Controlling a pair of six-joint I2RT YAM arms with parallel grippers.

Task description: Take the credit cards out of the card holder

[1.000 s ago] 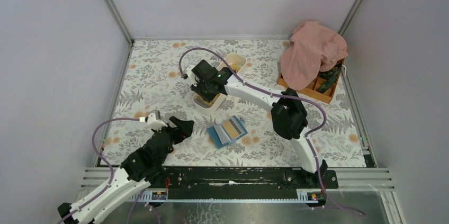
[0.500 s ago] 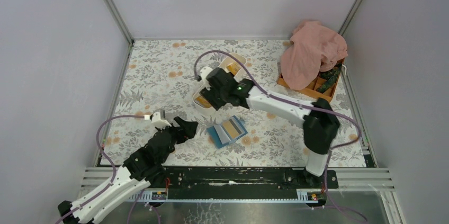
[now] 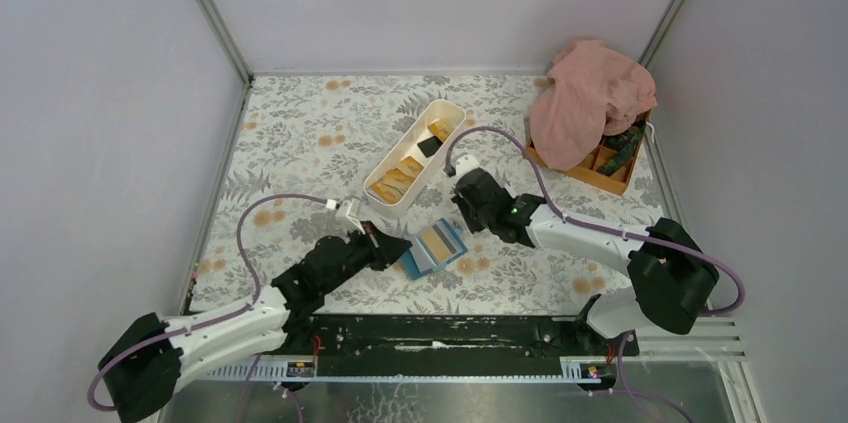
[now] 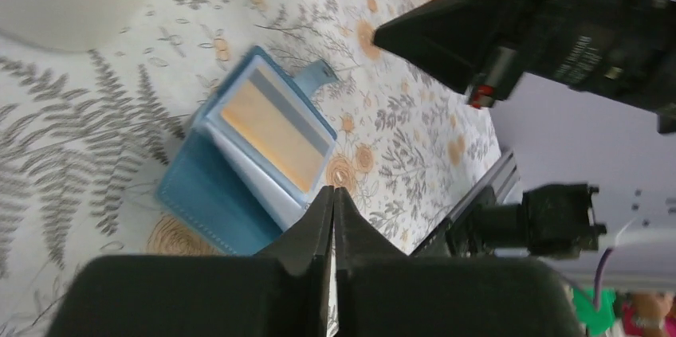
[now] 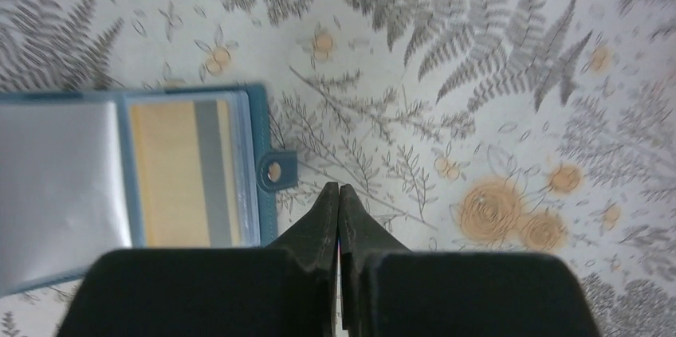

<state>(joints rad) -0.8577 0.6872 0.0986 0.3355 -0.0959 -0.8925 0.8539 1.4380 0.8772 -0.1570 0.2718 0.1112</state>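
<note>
Card holder [image 3: 432, 247] lay open on the tabletop [image 3: 300, 143], near-centre, just near of the white tray [image 3: 388, 209]. One orange-yellow card [image 5: 187, 171] with a grey stripe sat in a clear sleeve; the sleeve beside it looked empty. Other cards [image 3: 397, 183], orange and black, lay in the tray.

Left gripper [image 4: 333, 200]: jaws pressed together, holding nothing, tips over the holder's near-left edge. Right gripper [image 5: 339, 193]: jaws pressed together, empty, tips just right of the clasp tab [image 5: 275, 171], touching neither.

Judged step: set to draw out what may be the last card. Next move would likely call for one arm pinning the holder flat while the other spread its jaws and pinched the card's exposed edge, sliding it along the sleeve.
</note>
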